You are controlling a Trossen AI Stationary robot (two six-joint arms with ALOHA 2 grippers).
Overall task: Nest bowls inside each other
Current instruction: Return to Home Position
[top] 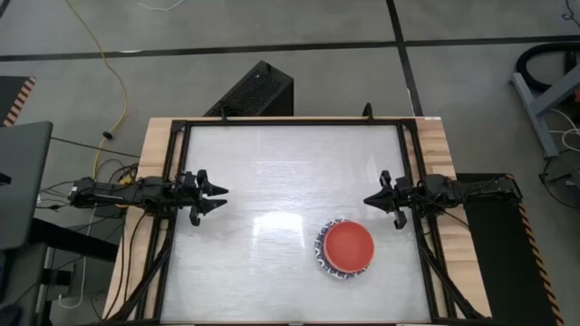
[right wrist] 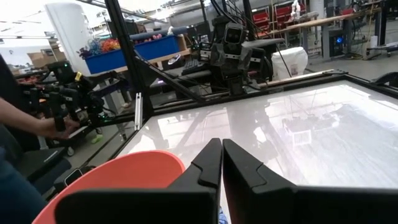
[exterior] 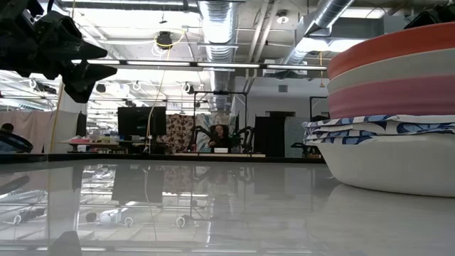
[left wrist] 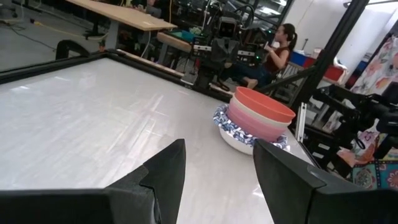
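A black frame (top: 290, 121) borders the glossy white table (top: 272, 172). A broad stretch of tabletop separates the two grippers, and each sits just inside its own side rail, tips facing inward.

The left gripper (top: 220, 197) has its fingers (left wrist: 165, 174) spread with a clear gap between them, holding and touching nothing. The right gripper (top: 367, 201) has its fingers (right wrist: 202, 177) pressed together, holding nothing.

The bowls (top: 345, 248) stand nested in one stack near the right gripper, off to the side of its tips and clear of them, well apart from the left gripper. The red bowl (left wrist: 264, 102) is on top, then cream, then pink, with blue-patterned rims (exterior: 377, 128) below.

Beyond the table are workbenches, a seated person (left wrist: 281, 46) and a person's hand (right wrist: 57, 127) on equipment.
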